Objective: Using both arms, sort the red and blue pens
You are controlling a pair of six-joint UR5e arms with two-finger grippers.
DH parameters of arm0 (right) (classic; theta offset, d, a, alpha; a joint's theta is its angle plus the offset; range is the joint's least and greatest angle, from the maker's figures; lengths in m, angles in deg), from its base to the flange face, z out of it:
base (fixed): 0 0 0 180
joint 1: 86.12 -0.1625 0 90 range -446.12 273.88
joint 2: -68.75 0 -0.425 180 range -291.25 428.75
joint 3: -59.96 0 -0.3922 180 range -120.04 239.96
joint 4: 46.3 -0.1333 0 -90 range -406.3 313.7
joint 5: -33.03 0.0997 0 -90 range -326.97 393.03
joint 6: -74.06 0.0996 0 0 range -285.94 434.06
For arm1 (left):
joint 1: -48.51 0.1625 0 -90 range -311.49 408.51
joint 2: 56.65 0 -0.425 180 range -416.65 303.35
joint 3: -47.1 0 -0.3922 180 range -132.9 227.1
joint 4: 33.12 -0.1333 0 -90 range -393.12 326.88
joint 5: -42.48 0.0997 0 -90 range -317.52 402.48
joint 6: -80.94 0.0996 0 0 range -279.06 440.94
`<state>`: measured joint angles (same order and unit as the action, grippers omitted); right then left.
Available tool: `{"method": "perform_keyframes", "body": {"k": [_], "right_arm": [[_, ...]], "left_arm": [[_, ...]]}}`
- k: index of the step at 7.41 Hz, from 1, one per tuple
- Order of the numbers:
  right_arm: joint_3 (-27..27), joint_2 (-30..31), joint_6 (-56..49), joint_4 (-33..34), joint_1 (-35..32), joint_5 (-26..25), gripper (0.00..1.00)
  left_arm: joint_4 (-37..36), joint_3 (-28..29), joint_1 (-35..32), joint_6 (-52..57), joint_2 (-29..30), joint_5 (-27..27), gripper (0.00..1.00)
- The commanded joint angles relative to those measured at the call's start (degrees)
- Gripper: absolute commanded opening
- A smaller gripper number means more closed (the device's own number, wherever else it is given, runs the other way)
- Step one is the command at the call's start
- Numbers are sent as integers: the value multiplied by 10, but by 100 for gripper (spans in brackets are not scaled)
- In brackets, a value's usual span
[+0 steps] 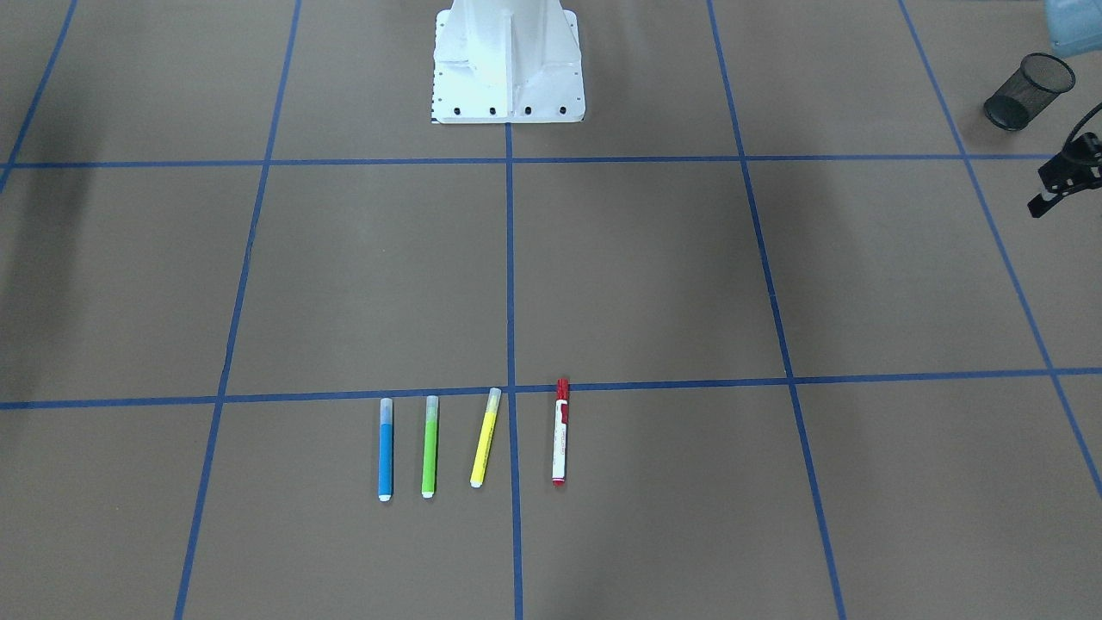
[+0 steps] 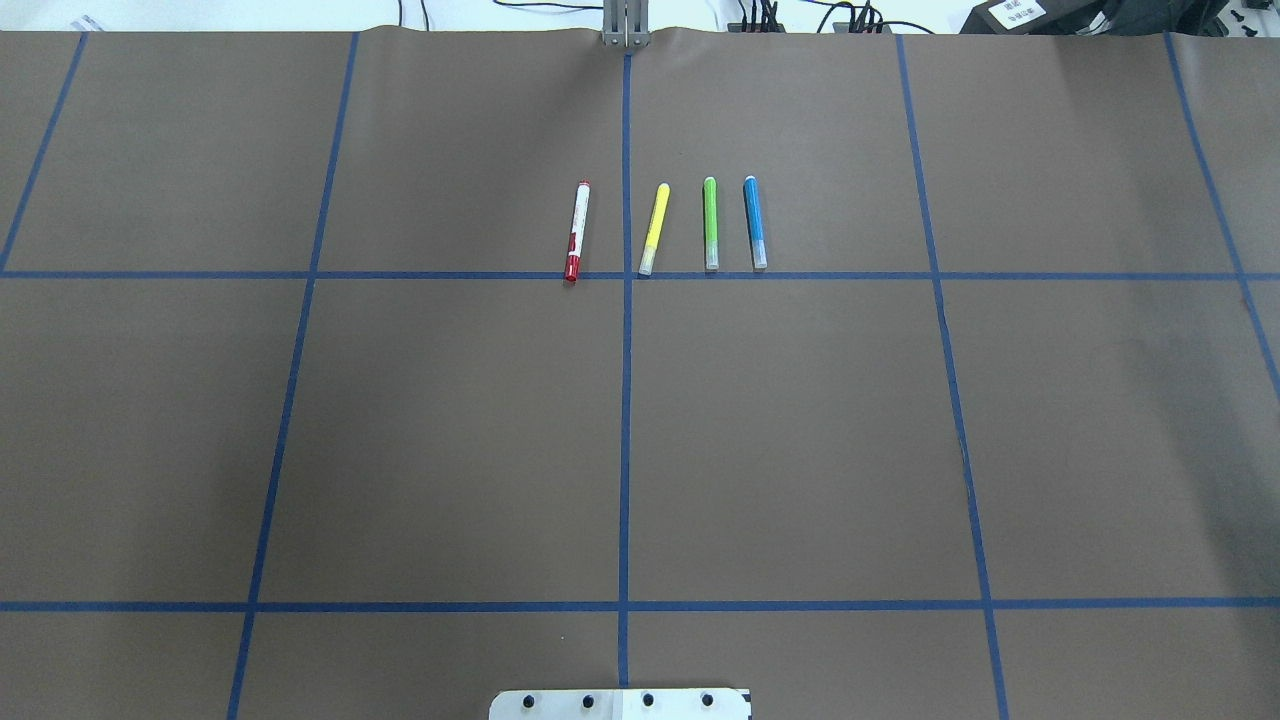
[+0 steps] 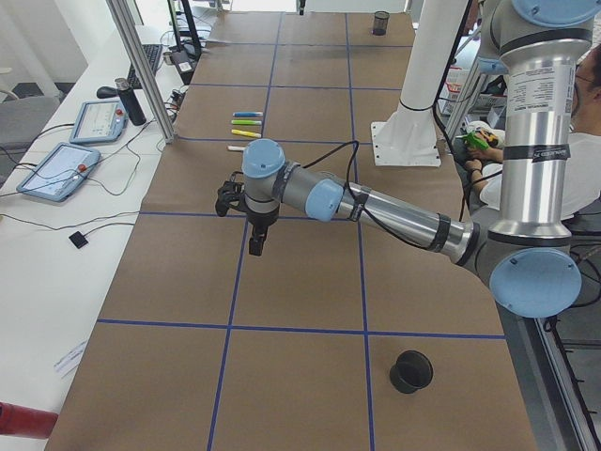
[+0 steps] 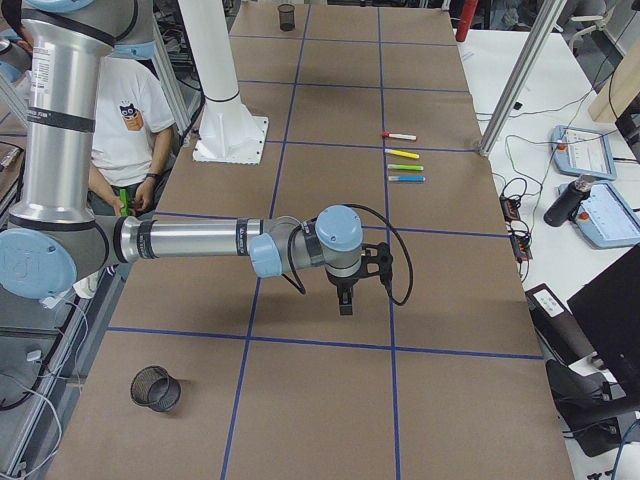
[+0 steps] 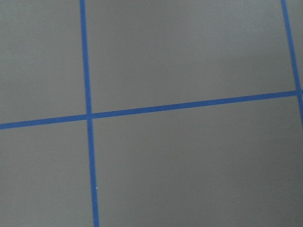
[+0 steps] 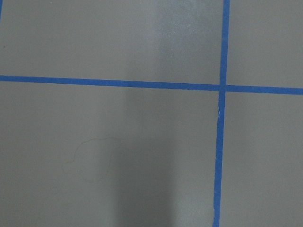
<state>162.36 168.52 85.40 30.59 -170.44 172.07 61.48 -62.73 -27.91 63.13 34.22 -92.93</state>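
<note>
Sorting looks unstarted: the red pen (image 2: 577,232) and blue pen (image 2: 755,222) lie far out on the surface (image 2: 450,430), well apart from the left pincer (image 3: 255,244) and right pincer (image 4: 345,303), both empty, though whether open or closed I cannot tell; next, each must reach its pen.

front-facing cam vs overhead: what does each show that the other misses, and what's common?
Only front-facing: a black mesh cup, part of the left gripper at the frame edge, and the white pedestal column. Only overhead: cables past the table far edge. Both: blue pen, green marker, yellow marker and red pen in a row, the pedestal's bolted base, the blue tape grid.
</note>
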Motion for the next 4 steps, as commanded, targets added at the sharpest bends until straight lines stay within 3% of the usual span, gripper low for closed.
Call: {"method": "perform_keyframes", "body": {"k": [1,3,4], "right_arm": [[0,1,6,-2,13,0,100],[-1,0,7,-3,21,-8,100],[0,0,7,-3,20,-9,100]], "left_arm": [[-6,10,93,-117,93,31,99],[-45,54,174,-200,211,49,99],[-81,64,221,-205,254,92,99]]}}
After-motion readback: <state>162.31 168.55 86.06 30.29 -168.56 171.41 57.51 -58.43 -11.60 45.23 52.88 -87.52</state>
